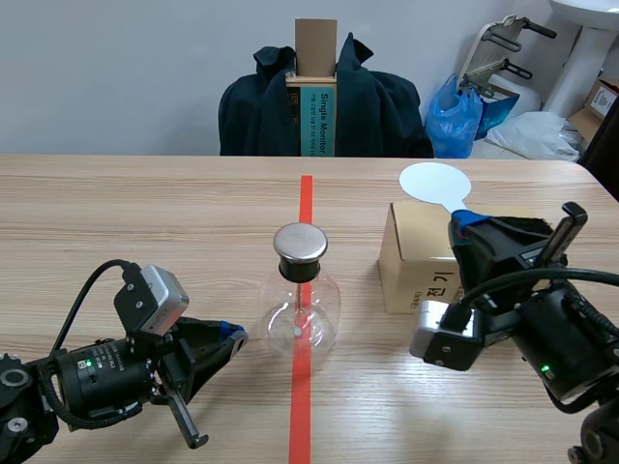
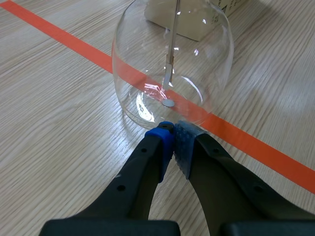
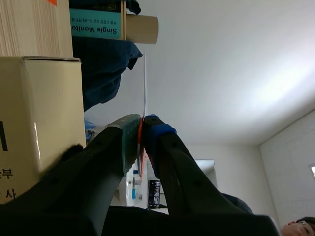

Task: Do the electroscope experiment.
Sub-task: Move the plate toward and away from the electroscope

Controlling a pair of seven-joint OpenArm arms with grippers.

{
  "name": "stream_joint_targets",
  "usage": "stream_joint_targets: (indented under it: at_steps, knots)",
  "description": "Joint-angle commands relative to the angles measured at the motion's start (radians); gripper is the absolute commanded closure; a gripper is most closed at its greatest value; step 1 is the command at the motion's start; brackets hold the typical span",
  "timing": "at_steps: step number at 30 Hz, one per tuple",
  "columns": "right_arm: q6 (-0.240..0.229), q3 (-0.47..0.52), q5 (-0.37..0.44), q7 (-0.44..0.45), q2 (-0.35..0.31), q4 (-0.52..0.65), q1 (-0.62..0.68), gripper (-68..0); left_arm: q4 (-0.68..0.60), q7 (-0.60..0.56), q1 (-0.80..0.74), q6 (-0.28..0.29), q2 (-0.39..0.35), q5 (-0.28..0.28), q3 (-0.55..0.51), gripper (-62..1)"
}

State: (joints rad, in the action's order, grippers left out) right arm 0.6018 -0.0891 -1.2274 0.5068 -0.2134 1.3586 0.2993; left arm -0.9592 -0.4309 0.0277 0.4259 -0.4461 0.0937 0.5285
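Observation:
The electroscope [image 1: 300,307], a round glass flask with a metal cap [image 1: 300,244], stands on the red tape line mid-table. In the left wrist view the flask [image 2: 197,54] is just ahead of my left gripper [image 2: 172,132], with a thin rod and leaf [image 2: 169,73] hanging inside. My left gripper [image 1: 235,334] lies low to the flask's left, shut on nothing, its tips close to the glass base. My right gripper [image 1: 467,220] is raised over the cardboard box [image 1: 416,263], shut on the handle of a white round paddle [image 1: 435,182]. That paddle [image 3: 144,83] shows edge-on between the right gripper's [image 3: 141,137] pads.
The cardboard box [image 3: 39,108] sits right of the flask, under my right arm. A chair draped with a dark jacket [image 1: 377,111] and a teal-labelled board stand behind the table's far edge. A blue bag [image 1: 455,116] lies at the back right.

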Motion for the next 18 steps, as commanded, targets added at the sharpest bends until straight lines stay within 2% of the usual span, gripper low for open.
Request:
stream_joint_targets:
  at_steps: [1,4,8,18]
  knots:
    - [0.008,0.006,0.008,0.000,-0.011,0.026,-0.014,-0.8,-0.019,-0.013,0.000,0.003,0.002,0.009,-0.010,-2.7]
    - [0.008,0.006,0.007,0.017,-0.011,0.026,-0.014,-0.8,-0.019,-0.013,0.000,0.003,0.002,0.009,-0.010,-2.7]
    - [0.008,0.006,0.000,0.098,-0.011,0.026,-0.014,-0.8,-0.019,-0.013,0.000,0.003,0.002,0.009,-0.010,-2.7]
    - [0.012,0.005,0.000,0.403,-0.011,0.026,-0.014,-0.8,-0.019,-0.013,0.000,0.003,0.002,0.009,-0.010,-2.7]
